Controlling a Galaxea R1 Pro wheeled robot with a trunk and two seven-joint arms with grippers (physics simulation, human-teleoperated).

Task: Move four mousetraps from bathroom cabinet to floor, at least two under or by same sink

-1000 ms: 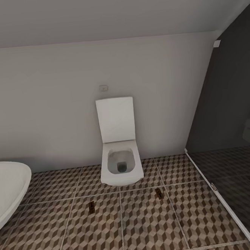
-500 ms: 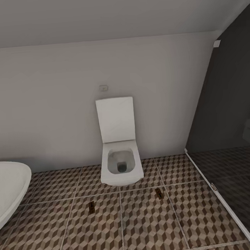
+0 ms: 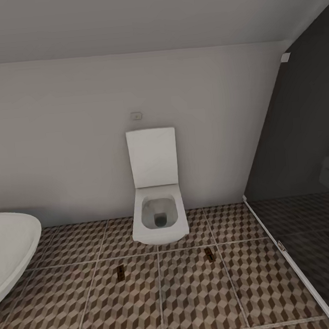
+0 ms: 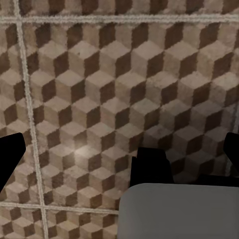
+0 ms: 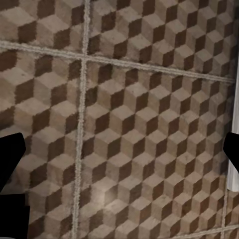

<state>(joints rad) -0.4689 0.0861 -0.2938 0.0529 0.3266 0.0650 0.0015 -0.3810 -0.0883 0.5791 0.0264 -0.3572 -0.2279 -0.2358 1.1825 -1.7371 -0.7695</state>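
Two mousetraps (image 3: pixel 121 272) (image 3: pixel 209 254) lie on the bathroom floor (image 3: pixel 195 291) before the toilet (image 3: pixel 158 205) — no sink beside them, so that condition looks unmet. Both claws — left claw (image 4: pixel 119 149), right claw (image 5: pixel 119 154) — hang spread wide, empty, over bare tiles.

Bathroom floor (image 3: pixel 195 291): large square tiles with a printed brown-and-beige cube pattern, matt, with a slightly grainy look in the wrist views; pale grout lines (image 5: pixel 79 149) appear rough and sandy. Two mousetraps (image 3: pixel 121 272) (image 3: pixel 209 254): dark-brown flat plates, wood-like (metal parts too small to resolve). Toilet (image 3: pixel 159 220): smooth white ceramic-like body with a soft sheen inside the bowl; lid upright, plain white. Sink (image 3: pixel 12 247): smooth white rim, lightly glossy. Wall (image 3: pixel 58 144): flat matt off-white paint. Shower partition (image 3: pixel 302 137): dark, glass-like panel, the tiles behind it appearing darkened.
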